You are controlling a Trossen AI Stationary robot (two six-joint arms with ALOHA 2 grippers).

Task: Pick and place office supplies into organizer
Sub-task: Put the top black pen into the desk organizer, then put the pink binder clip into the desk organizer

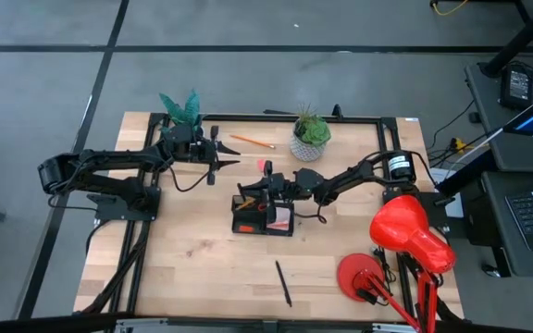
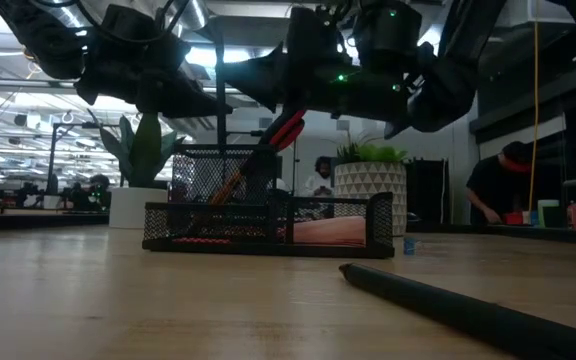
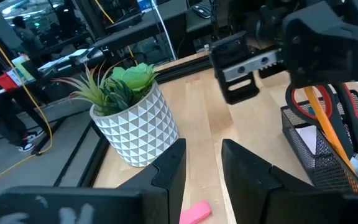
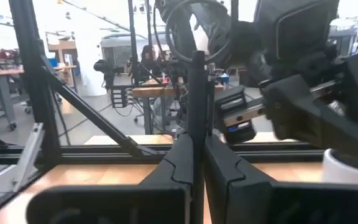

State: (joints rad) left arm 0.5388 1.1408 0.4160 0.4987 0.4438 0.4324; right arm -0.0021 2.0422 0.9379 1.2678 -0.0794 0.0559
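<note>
One pencil (image 1: 252, 141) on wooden table (image 1: 192, 259) — people behind.

Black wire-mesh metal organizer (image 2: 268, 225), pale matt wooden table (image 1: 192, 250), glossy red plastic lamp (image 1: 411, 231)

Both arms are matte black, built of slim jointed links with black cables looped alongside. The right arm (image 1: 354, 176) carries a silver cylindrical motor cap near its base. A green indicator light glows on one housing. Each gripper's fingers (image 3: 169, 168) are black, angular plastic.
</note>
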